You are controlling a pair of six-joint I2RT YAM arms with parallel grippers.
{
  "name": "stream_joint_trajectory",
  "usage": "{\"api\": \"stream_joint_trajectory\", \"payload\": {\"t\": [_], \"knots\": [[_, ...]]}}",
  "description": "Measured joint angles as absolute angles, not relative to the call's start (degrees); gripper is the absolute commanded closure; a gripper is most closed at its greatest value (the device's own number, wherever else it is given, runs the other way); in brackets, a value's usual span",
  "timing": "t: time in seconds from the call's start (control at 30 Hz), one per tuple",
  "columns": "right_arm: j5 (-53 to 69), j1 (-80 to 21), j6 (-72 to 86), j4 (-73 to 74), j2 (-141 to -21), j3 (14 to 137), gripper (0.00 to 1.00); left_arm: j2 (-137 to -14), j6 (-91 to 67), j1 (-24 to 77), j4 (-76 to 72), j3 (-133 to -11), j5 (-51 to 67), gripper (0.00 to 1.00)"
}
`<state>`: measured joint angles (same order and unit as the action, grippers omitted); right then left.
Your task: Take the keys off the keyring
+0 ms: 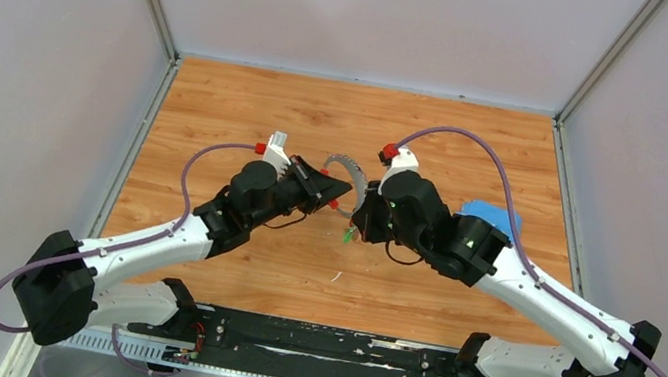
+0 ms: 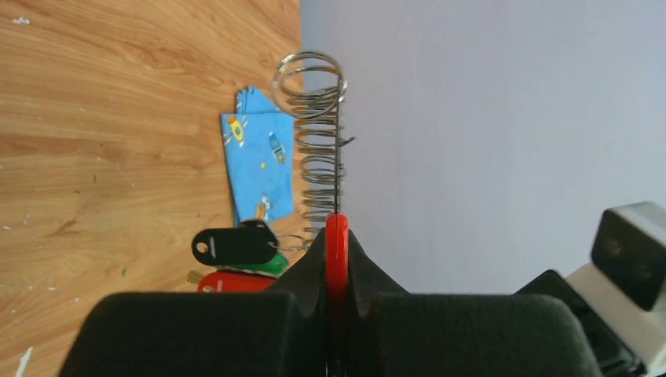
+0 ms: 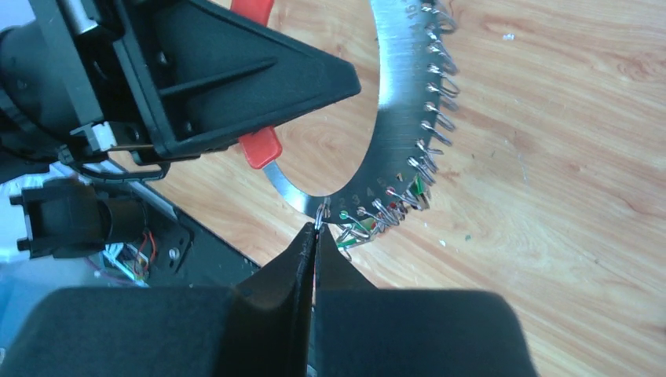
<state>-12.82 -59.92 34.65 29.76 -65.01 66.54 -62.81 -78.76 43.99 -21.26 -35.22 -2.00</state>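
The keyring is a flat silvery band with several small wire loops along its edge, held in the air between both arms. My left gripper is shut on its red curved part. In the left wrist view the keyring shows edge-on. My right gripper is shut, its tips pinching one small wire loop at the lower edge of the keyring. The keys hang under the ring: a black tag, a green cap and a red cap. In the top view the keys hang by the right gripper.
A blue patterned cloth lies on the wooden table to the right, behind the right arm; it also shows in the left wrist view. Grey walls enclose the table on three sides. A black rail runs along the near edge.
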Motion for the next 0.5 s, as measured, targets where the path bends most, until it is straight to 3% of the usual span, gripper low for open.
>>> {"api": "stream_joint_trajectory", "payload": {"t": [0.5], "knots": [[9.58, -50.39, 31.62, 44.29, -72.9, 74.41, 0.99, -65.63, -59.46, 43.97, -20.05, -37.85, 9.19, 1.0]]}}
